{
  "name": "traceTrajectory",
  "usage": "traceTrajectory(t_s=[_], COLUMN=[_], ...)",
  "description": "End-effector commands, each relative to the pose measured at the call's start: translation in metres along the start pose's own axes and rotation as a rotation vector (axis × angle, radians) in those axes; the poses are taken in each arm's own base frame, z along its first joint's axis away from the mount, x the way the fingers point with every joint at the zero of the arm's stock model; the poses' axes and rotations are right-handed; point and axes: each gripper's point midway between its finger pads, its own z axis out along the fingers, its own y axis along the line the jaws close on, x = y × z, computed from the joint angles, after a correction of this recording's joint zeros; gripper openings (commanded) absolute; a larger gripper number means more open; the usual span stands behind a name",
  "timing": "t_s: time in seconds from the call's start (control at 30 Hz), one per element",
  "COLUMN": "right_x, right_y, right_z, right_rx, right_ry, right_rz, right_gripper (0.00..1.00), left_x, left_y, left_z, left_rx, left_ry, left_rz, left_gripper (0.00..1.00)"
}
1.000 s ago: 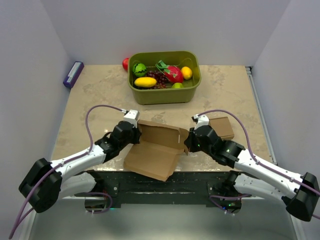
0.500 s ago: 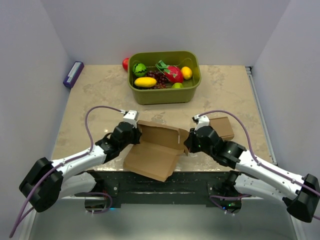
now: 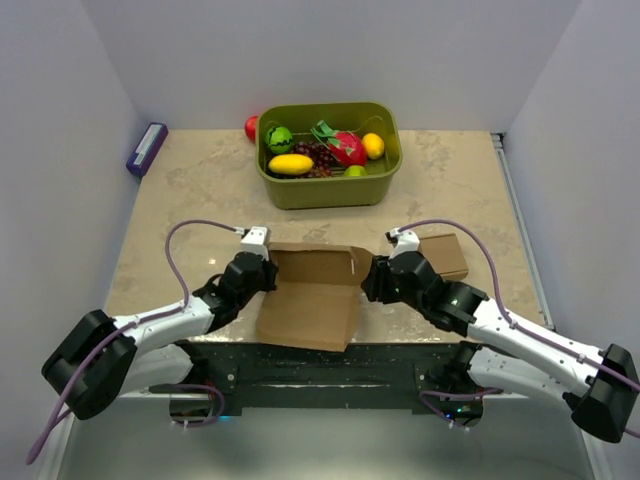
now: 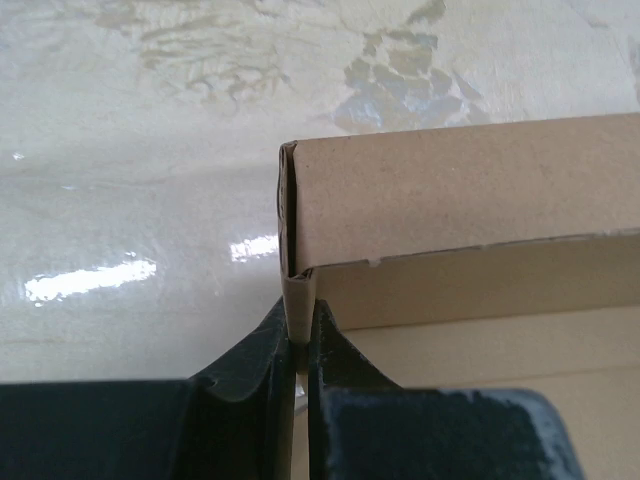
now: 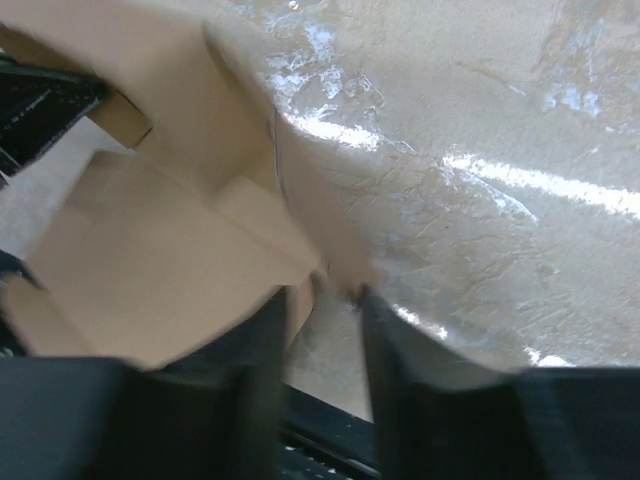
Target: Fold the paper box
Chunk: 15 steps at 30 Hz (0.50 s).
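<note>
The paper box [image 3: 310, 292], a wide brown cardboard piece with creased panels, lies near the table's front edge between both arms, its back panel standing up. My left gripper [image 3: 268, 274] is shut on the box's left edge. In the left wrist view the thin cardboard wall [image 4: 460, 190] runs right from the pinched corner, with the left gripper [image 4: 300, 338] clamped on it. My right gripper [image 3: 371, 281] sits at the box's right end with its jaws apart. The right wrist view is blurred: the right gripper [image 5: 335, 305] is open, and the cardboard flap [image 5: 180, 250] ends just at its right finger.
A small brown cardboard cube [image 3: 443, 255] sits just behind the right gripper. A green bin [image 3: 325, 192] of toy fruit stands at the back middle, a red ball [image 3: 250, 127] behind it. A purple-blue block [image 3: 147, 148] lies at the back left by the wall.
My right gripper has opened and let go of the box's right flap. The box has swung square to the table edge and lies flatter. The left gripper still pinches the left edge.
</note>
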Motion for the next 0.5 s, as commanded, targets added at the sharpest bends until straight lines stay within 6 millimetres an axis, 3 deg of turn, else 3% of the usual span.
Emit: traceTrajectory(t_s=[0.0, 0.07, 0.23, 0.3, 0.33, 0.47], right_x=[-0.019, -0.018, -0.022, -0.028, -0.031, -0.052], right_y=[0.009, 0.010, 0.014, 0.026, 0.033, 0.057], right_z=[0.002, 0.002, 0.002, -0.001, -0.003, -0.011], right_rx=[-0.012, -0.015, -0.024, -0.063, -0.086, -0.148], right_ry=[-0.060, -0.054, -0.058, -0.055, -0.052, -0.057], right_rz=[0.051, 0.055, 0.079, 0.099, 0.105, 0.129], right_gripper=[0.61, 0.66, 0.74, 0.75, 0.75, 0.75], left_x=[-0.023, -0.028, -0.019, -0.014, -0.015, -0.012], left_y=[0.015, 0.019, 0.025, 0.023, 0.021, 0.016], left_z=[0.004, 0.004, 0.004, 0.003, 0.002, -0.005], left_rx=[-0.084, -0.106, -0.122, -0.107, -0.098, -0.065], left_ry=[-0.157, -0.196, -0.198, -0.181, -0.182, -0.170], left_rz=[0.000, -0.003, 0.024, 0.036, 0.036, 0.029], left_gripper=[0.00, 0.00, 0.02, 0.14, 0.26, 0.49])
